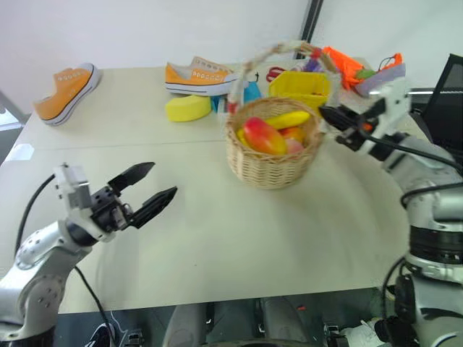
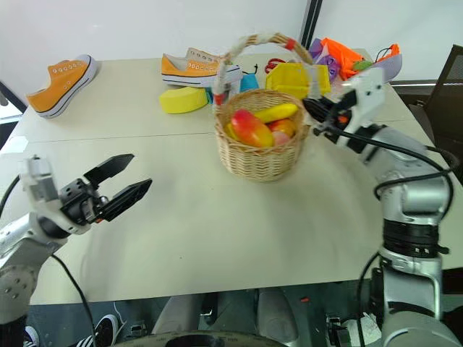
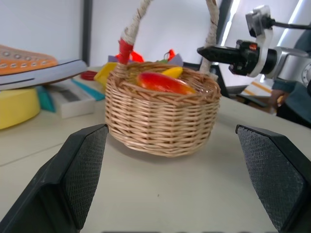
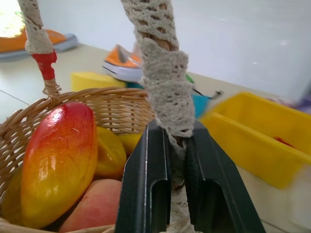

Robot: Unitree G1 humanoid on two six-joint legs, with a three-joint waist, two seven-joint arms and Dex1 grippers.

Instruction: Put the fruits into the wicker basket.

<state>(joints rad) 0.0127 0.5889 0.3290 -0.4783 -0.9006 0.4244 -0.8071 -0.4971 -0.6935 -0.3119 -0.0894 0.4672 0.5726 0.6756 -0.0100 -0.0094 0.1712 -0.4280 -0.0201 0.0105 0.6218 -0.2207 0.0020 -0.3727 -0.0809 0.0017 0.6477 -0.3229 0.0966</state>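
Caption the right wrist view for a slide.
Right gripper shut on the white-wrapped handle of the round tan wicker basket, red-and-yellow oval mango inside.

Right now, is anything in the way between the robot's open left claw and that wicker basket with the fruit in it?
Nothing visible. The open left gripper faces the wicker basket across bare table. The mango and banana already lie inside, and the right gripper is shut on the basket's handle.

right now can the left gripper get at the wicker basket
Probably yes. The left gripper is open and points at the wicker basket across bare table. The right gripper is shut on the handle on the far side.
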